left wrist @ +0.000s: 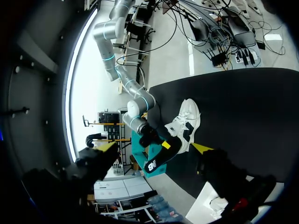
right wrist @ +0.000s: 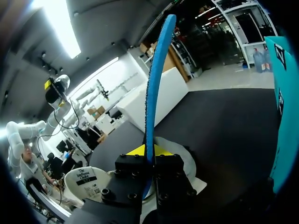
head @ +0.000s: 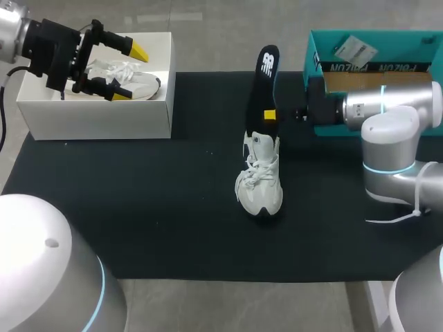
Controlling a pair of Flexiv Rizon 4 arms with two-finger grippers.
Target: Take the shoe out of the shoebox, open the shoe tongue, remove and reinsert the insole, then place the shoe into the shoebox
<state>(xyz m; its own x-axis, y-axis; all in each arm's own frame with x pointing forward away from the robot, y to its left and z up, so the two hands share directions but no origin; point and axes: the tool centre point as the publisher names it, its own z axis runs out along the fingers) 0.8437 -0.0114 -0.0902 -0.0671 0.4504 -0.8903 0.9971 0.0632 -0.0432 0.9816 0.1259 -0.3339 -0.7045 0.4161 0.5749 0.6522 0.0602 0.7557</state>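
Clamping insole [head: 267,72] in right gripper [head: 270,115], half out of unboxed shoe [head: 259,183]; holding left gripper [head: 130,72] open, empty; awaiting reseating, boxing.

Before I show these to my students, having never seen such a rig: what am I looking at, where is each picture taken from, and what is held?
These are two robot arms, each ending in a two-fingered gripper with yellow tips. One picture looks down from overhead; the others come from cameras on each wrist. On the black mat stands a white shoe, with a white shoebox at the left and a teal shoebox at the right. The right gripper pinches the dark insole, which rises from the shoe. The left gripper hangs open above the white shoebox, holding nothing.
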